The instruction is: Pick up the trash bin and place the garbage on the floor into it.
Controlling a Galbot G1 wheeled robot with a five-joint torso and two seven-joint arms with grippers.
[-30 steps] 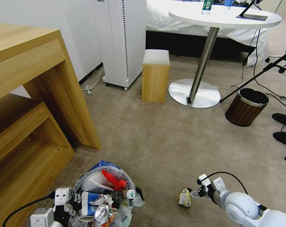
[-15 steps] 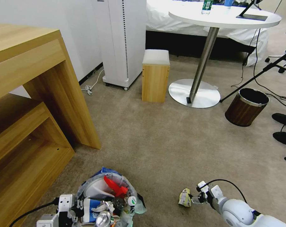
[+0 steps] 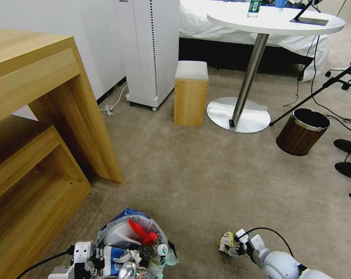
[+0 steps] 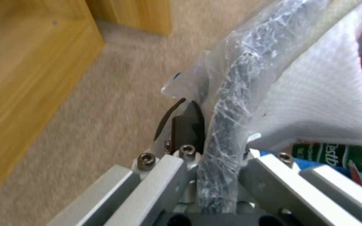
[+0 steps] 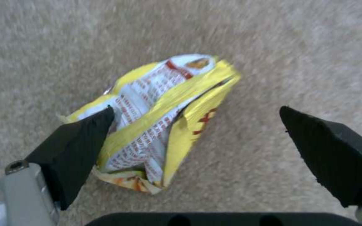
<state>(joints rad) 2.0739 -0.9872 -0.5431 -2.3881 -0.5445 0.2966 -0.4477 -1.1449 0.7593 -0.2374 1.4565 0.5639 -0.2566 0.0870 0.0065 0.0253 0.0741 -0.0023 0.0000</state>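
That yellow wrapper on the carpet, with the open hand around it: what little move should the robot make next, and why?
Probably close the right hand. Its fingers stand open on either side of the crumpled yellow wrapper, which lies on the carpet between them, one fingertip already touching it. The left hand is clamped on the rim of the trash bin, already full of litter, close by to receive it.

Glossy crinkled yellow foil wrapper (image 5: 160,122) on matt rough carpet (image 3: 206,174); clear crinkly plastic lines the trash bin (image 3: 135,242).
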